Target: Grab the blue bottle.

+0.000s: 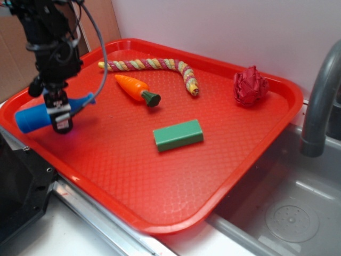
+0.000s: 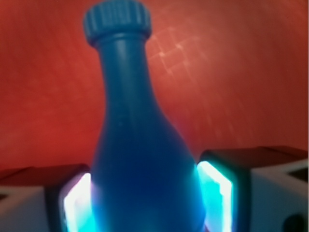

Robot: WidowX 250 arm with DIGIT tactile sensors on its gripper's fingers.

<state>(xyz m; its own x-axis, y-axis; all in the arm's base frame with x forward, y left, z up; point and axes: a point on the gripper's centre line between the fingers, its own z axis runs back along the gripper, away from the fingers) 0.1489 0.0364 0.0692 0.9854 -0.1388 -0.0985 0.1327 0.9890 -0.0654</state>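
The blue bottle (image 1: 37, 116) lies on its side at the left edge of the red tray (image 1: 186, 176), its neck pointing right. My gripper (image 1: 62, 118) comes down over its middle. In the wrist view the bottle (image 2: 140, 154) fills the space between the two lit pads (image 2: 215, 195), which press against its rounded body on both sides. Its ribbed cap points away from the camera. The gripper is shut on the bottle, which looks slightly lifted off the tray.
On the tray lie a toy carrot (image 1: 137, 89), a green block (image 1: 178, 134), a striped rope (image 1: 160, 66) and a dark red crumpled ball (image 1: 250, 86). A sink basin (image 1: 287, 213) and a grey faucet (image 1: 319, 101) are at the right.
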